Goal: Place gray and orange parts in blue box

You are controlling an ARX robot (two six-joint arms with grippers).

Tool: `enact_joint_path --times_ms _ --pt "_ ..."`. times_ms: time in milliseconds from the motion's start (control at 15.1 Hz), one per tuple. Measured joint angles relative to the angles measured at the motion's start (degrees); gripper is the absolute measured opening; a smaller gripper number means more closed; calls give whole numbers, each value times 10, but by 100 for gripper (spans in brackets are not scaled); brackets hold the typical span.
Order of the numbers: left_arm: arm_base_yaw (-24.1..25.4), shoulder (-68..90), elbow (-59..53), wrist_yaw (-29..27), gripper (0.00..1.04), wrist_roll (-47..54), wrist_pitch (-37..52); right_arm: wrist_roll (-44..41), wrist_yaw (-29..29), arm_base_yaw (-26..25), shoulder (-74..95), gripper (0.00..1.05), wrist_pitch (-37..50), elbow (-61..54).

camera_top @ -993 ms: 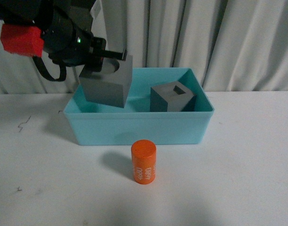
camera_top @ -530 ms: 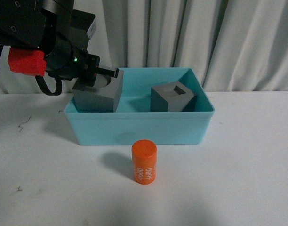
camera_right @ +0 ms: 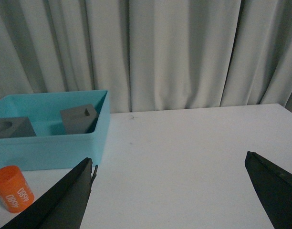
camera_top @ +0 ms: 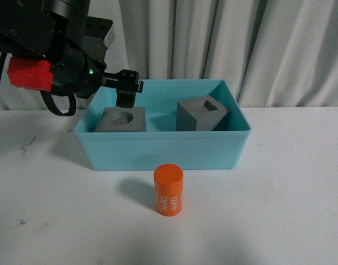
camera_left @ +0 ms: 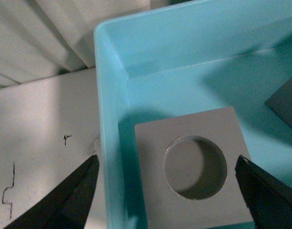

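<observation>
My left gripper [camera_left: 167, 163] stands wide, the round-recess cube [camera_left: 194, 168] loose below its fingers in the blue box [camera_left: 110, 109]; I'd rise straight, minding the wall near one finger; the orange cylinder [camera_top: 168, 189] comes next.

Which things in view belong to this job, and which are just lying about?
Part of the job:
- round-recess gray cube, in the box
- square-recess gray cube, in the box
- orange cylinder, standing on the table in front of the box
- blue box

Just there:
- white table
- curtain behind
- dark marks on the tabletop
</observation>
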Motion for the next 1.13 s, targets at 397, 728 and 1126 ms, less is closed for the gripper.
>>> enact_joint_path --times_ms 397,728,1126 --pt "176 -527 -395 274 98 -108 -106 0 0 0 0 98 0 0" --pt "427 -648 -574 376 92 -2 -15 0 0 0 0 98 0 0" --pt "270 -835 -757 242 12 -6 293 0 0 0 0 98 0 0"
